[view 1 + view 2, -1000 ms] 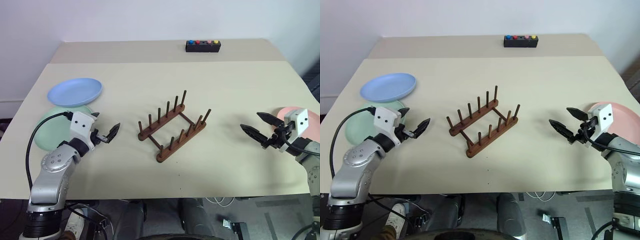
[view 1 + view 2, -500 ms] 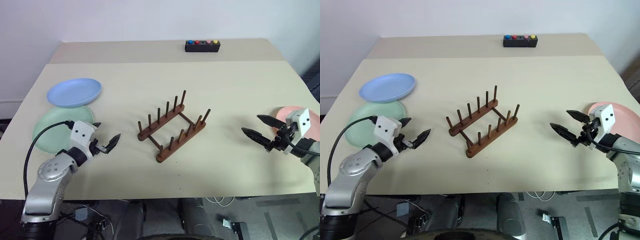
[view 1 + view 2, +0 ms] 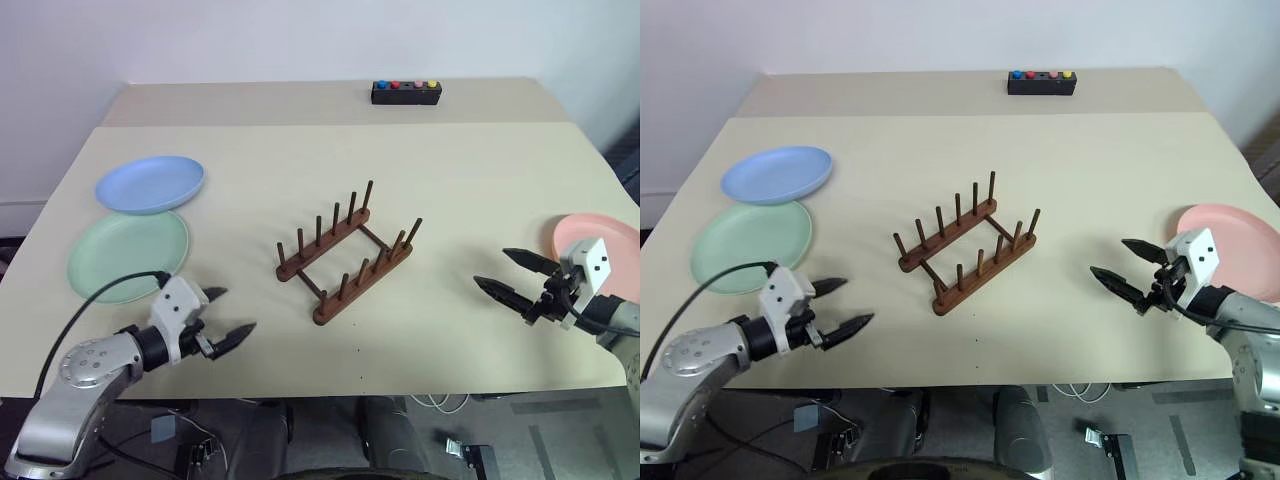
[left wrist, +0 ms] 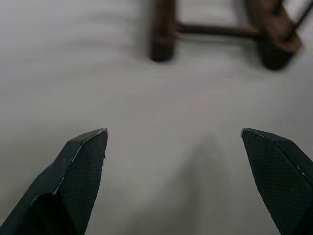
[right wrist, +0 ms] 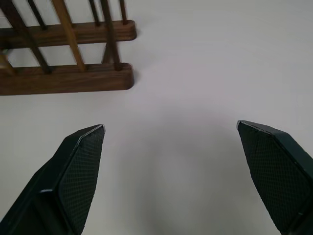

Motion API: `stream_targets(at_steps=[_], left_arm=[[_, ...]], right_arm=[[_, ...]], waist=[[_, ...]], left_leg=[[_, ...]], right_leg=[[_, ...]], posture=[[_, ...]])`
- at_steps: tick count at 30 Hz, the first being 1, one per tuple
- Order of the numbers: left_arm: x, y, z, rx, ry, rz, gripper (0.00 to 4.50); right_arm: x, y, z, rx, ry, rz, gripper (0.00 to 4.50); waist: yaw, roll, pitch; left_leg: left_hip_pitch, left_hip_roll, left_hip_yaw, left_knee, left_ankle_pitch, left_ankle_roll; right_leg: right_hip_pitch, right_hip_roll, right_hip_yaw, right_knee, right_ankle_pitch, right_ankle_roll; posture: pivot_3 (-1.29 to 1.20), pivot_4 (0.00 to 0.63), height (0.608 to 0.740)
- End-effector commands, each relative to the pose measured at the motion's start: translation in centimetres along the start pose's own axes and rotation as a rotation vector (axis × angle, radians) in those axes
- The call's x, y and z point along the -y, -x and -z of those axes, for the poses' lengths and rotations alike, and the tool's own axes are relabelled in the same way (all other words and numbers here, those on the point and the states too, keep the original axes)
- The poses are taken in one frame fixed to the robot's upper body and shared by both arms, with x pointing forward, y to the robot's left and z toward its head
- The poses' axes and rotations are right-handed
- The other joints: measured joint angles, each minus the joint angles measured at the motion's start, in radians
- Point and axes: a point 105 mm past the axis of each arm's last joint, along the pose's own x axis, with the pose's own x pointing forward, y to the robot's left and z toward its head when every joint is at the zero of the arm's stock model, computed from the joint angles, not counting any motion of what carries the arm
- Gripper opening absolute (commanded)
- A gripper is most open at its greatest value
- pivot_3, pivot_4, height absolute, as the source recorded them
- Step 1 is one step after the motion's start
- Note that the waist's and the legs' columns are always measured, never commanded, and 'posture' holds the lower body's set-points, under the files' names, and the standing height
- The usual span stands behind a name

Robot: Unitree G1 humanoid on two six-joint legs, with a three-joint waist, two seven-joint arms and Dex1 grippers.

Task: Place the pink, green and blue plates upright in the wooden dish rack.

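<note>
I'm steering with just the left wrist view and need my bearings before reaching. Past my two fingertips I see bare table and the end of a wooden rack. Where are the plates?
Observer: The green plate lies flat on the table's left side, farther back than the left gripper and apart from it.
Operator: And the blue one?
Observer: The blue plate lies flat just behind the green one, their rims about meeting.
Operator: Where's the pink one?
Observer: The pink plate lies flat near the table's right edge, behind the open right gripper.
Operator: Anything in the rack yet?
Observer: No, the wooden dish rack holds no plate.
</note>
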Motion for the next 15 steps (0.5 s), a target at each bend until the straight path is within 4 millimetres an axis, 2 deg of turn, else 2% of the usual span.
stream_targets(at_steps=[1, 9, 15], left_arm=[[2.2, -1.8, -1.1, 0.016, -0.063, 0.121, 4.50], [5.1, -6.0, -1.7, 0.044, -0.096, 0.252, 4.50], [5.8, -8.4, -1.6, 0.051, -0.084, 0.258, 4.50]], right_arm=[[-0.9, 0.1, -1.7, 0.051, 0.030, -0.006, 4.42], [-2.1, 0.5, -1.7, 0.061, 0.023, 0.008, 4.42], [-3.2, 0.7, -1.3, 0.066, 0.010, 0.026, 4.42]], waist=[[0.001, 0.000, 0.000], [0.000, 0.000, 0.000], [0.004, 0.001, -0.001]], left_leg=[[0.000, 0.000, 0.000, 0.000, 0.000, 0.000], [0.000, 0.000, 0.000, 0.001, 0.000, 0.000], [0.000, 0.000, 0.000, 0.001, 0.000, 0.000]], right_leg=[[0.000, 0.000, 0.000, 0.000, 0.000, 0.000], [0.000, 0.000, 0.000, 0.000, 0.000, 0.000], [0.001, 0.000, 0.000, 0.000, 0.000, 0.000]], posture=[[0.00, 0.150, 0.740], [0.00, 0.150, 0.740], [0.00, 0.150, 0.740]])
